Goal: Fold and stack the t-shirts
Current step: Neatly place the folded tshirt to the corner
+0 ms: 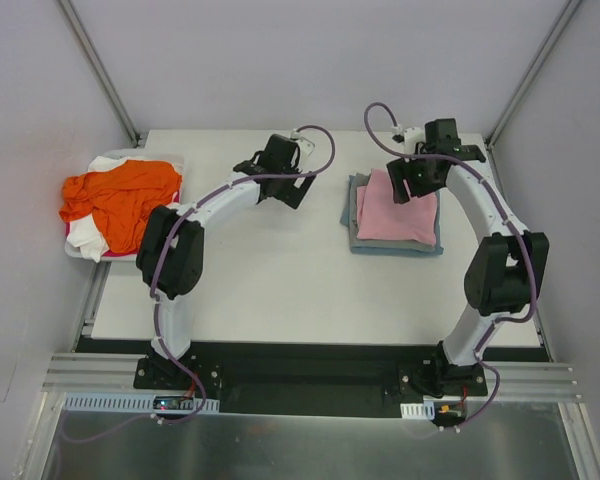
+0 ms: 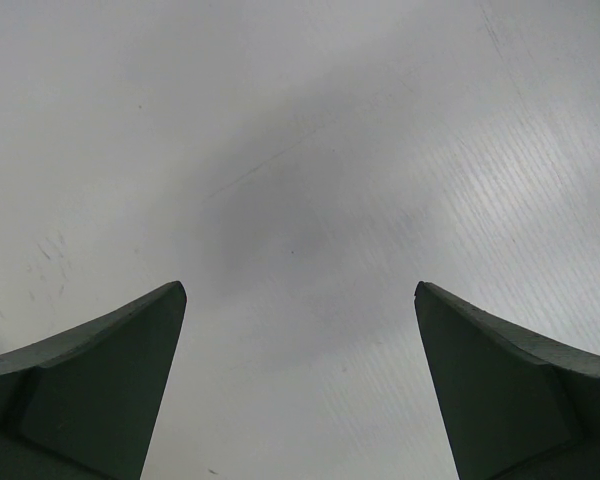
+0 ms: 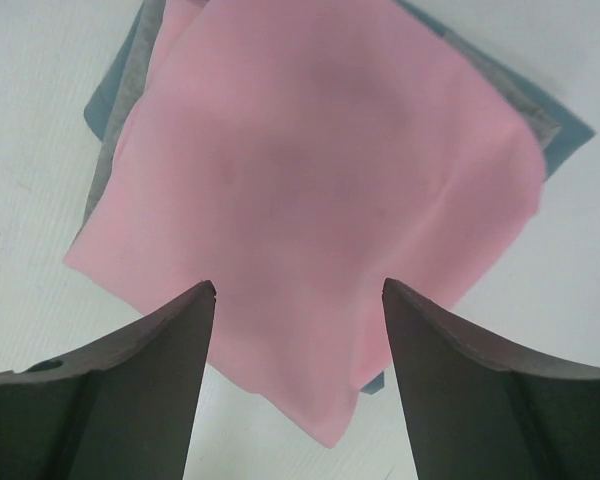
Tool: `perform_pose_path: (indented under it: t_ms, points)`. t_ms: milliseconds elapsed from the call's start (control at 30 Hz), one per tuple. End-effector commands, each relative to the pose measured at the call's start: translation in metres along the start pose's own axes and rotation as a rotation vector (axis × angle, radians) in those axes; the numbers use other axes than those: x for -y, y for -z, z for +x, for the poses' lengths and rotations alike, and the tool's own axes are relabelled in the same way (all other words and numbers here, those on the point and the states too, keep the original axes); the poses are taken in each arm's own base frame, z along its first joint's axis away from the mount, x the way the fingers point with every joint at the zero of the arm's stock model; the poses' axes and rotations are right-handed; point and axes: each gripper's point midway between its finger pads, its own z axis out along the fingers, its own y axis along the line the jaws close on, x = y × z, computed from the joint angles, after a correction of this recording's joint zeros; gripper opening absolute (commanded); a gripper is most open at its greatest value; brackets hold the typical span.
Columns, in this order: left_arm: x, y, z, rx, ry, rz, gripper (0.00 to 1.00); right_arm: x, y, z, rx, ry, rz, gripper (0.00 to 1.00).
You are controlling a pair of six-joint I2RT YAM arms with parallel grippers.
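A folded light pink t-shirt [image 1: 395,210] lies on top of a folded grey-blue t-shirt [image 1: 352,205] at the right of the table. In the right wrist view the pink t-shirt [image 3: 320,190] fills the middle, with grey-blue edges [image 3: 115,90] showing beside it. My right gripper [image 1: 402,185] hovers over the stack, open and empty [image 3: 298,290]. An orange t-shirt [image 1: 120,198] lies crumpled on a white t-shirt [image 1: 90,243] at the far left. My left gripper [image 1: 255,165] is open and empty above bare table [image 2: 300,290].
The orange and white shirts lie in a white tray [image 1: 176,160] at the table's left edge. Grey walls and metal posts [image 1: 100,70] enclose the table. A black strip and rail run along the near edge by the arm bases.
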Motion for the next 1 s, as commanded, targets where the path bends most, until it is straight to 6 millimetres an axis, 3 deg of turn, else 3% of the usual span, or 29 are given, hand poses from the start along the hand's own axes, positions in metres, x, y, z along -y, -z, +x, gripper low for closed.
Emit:
perform_pose_path:
  t_ms: [0, 67, 233, 433, 467, 600, 767, 967]
  points:
    - [-0.023, 0.018, -0.018, 0.066, 0.022, -0.047, 0.99, -0.006, -0.012, 0.018, -0.058, 0.007, -0.024, 0.72]
    - [-0.028, 0.019, -0.017, 0.067, 0.028, -0.055, 0.99, -0.010, -0.022, 0.023, -0.070, 0.006, -0.039, 0.72]
    - [-0.044, 0.018, -0.013, 0.063, 0.041, -0.078, 0.99, -0.021, -0.062, 0.056, -0.185, -0.011, -0.102, 0.71]
    - [-0.047, 0.016, -0.009, 0.056, 0.038, -0.082, 1.00, -0.027, -0.103, 0.083, -0.316, -0.027, -0.169, 0.71]
    - [-0.047, 0.018, -0.009, 0.057, 0.037, -0.082, 0.99, -0.026, -0.105, 0.079, -0.312, -0.024, -0.166, 0.71]
    - [-0.047, 0.020, -0.008, 0.060, 0.038, -0.081, 0.99, -0.023, -0.098, 0.066, -0.270, -0.022, -0.145, 0.72]
    - [-0.045, 0.020, -0.007, 0.060, 0.044, -0.073, 0.99, -0.025, -0.066, 0.037, -0.184, 0.001, -0.122, 0.72]
    - [-0.044, 0.022, -0.007, 0.065, 0.052, -0.067, 0.99, -0.028, -0.033, 0.021, -0.124, 0.033, -0.077, 0.72]
